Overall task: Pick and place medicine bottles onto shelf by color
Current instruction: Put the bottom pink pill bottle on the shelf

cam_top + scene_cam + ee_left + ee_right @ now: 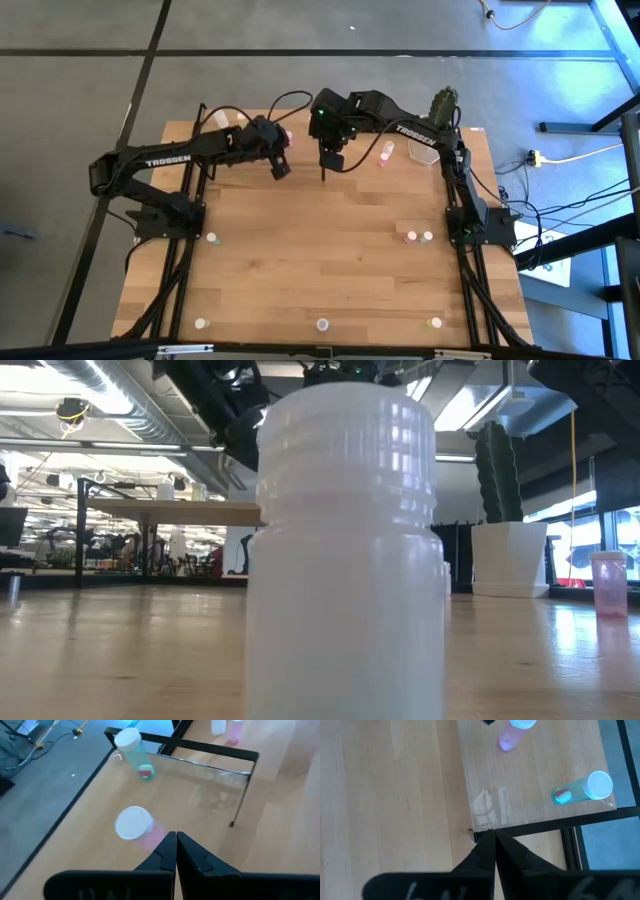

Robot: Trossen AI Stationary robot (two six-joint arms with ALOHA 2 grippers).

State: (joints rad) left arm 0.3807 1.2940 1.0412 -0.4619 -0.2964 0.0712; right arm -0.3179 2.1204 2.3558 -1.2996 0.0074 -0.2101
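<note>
My left gripper (176, 851) hangs over the far edge of the light-wood tabletop (320, 270), fingers pressed fully together, holding nothing. Just ahead of it, the small pink medicine vial with a white cap (136, 826) stands on the flat light-wood shelf board framed by thin black posts (200, 795). The pale green vial with a white cap (135, 754) stands near the board's far corner. My right gripper (494, 849) hovers above the shelf's black right-hand edge, fingers also closed and empty. In the low view, a large white ribbed bottle (345, 550) fills the foreground; a white pot with a green cactus (508, 550) stands behind.
</note>
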